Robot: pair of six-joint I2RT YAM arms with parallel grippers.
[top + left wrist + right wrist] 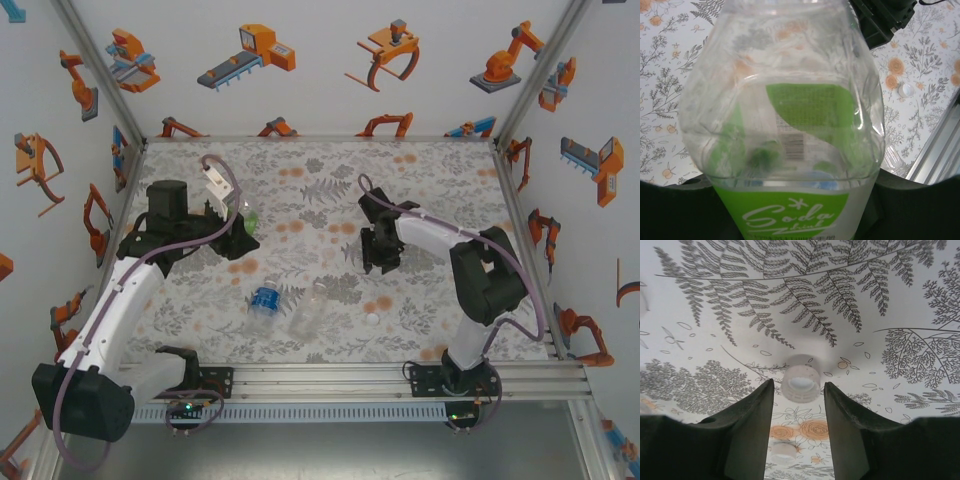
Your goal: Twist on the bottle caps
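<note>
Green-label bottle [790, 125] is clamped tight in the left hand [232, 226], over at the far left of the desk [330, 170]. Right hand [799, 385] hangs low over the desk, fingers partly apart and gripping nothing, with a white cap [801, 383] sitting right between the tips. Blue-label bottle [264, 300] and clear bottle [308, 312] lie side by side near the front, another cap [372, 320] just right of them.

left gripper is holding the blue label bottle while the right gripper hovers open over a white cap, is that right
Not quite. The left wrist view shows the left gripper shut on the green-labelled bottle, not the blue-label bottle, which lies free on the table. The rest stands: the right gripper hovers open over a white cap.
</note>
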